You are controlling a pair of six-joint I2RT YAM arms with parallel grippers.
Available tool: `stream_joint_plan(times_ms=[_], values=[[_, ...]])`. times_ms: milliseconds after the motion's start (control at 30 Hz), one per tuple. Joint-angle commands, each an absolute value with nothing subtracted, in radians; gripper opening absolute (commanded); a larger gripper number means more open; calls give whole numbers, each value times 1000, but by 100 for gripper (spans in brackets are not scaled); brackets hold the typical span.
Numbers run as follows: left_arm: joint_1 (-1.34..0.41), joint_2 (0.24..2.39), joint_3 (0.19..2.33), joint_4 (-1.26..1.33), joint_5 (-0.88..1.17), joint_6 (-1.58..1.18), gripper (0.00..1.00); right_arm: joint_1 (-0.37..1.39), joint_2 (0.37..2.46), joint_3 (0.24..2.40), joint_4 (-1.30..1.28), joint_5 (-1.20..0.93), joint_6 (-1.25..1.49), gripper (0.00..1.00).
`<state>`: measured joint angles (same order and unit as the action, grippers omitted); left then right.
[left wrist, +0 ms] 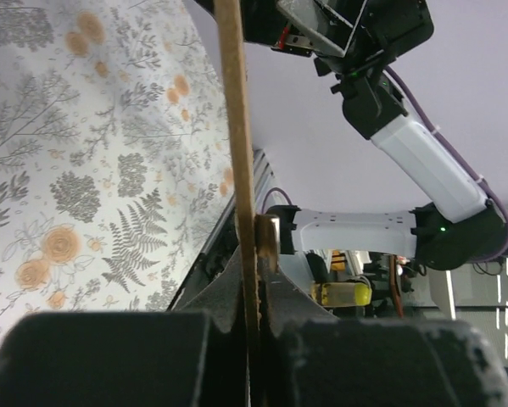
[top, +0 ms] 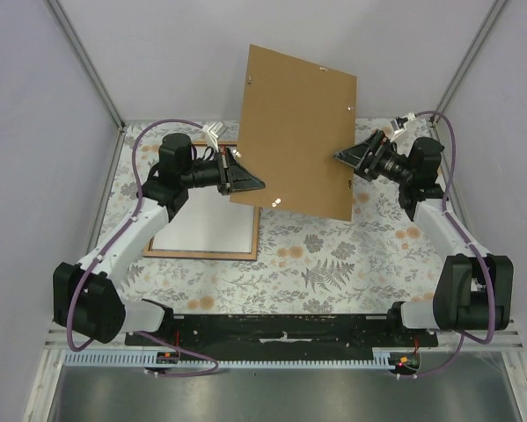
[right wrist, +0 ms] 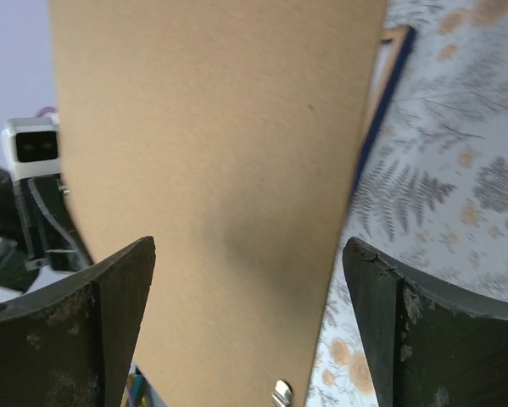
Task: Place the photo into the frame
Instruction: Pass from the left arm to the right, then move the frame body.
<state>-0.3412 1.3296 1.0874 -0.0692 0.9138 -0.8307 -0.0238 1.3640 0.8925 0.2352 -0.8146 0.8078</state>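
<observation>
The left gripper point(top: 258, 184) is clamped on the left edge of a flat brown backing board point(top: 298, 132). Its wrist camera shows the board edge-on, pinched between the two fingers. The right gripper point(top: 340, 156) faces it from 3 o'clock with its fingers spread wide. The board's plain face fills the gap between them, with no grip that can be seen. The board hangs tilted in the air above the far half of the flowered table point(top: 333, 264).

At about 7 o'clock from the left gripper, the frame point(top: 201, 255) lies flat on the table, its light wood rim showing along the near side. Inside that rim sits a white sheet, which looks to be the photo point(top: 212, 229), lying picture-side down (only its blank back shows).

The photo appears to be already seated in the frame. What seems left is to lower the backing board over it and close the frame.
</observation>
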Motion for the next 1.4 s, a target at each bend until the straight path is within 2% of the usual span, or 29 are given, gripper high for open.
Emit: stream_joint_plan(times_ms=[0,33,267,433,567,700,733,833,933,1167,1367], values=[[-331,1270,1074,185,1034,-929,2,-26,1374,962,475,-965,961,98],[-328,1267,1065,202,1038,-942,2,-26,1374,968,501,-986,982,97],[-301,1246,1005,324,1100,-999,2,-29,1322,971,561,-1088,1054,64],[-299,1239,985,354,1132,-1005,2,-31,1273,963,551,-1129,1066,35],[-299,1235,966,370,1144,-1008,2,-31,1243,948,577,-1163,1091,24],[-299,1227,957,370,1143,-1006,4,-32,1201,936,566,-1181,1097,0],[-299,1221,957,361,1140,-1002,10,-32,1184,937,542,-1178,1091,0],[-296,1184,994,153,1059,-837,45,-41,1149,948,464,-1167,1068,0],[-296,1149,1025,-67,933,-691,59,-54,1112,969,376,-1155,1037,0],[-290,1034,1035,-326,574,-499,63,-64,1052,1020,198,-1108,959,0],[-287,940,1009,-385,250,-482,62,-64,1031,1016,164,-1100,953,0]])
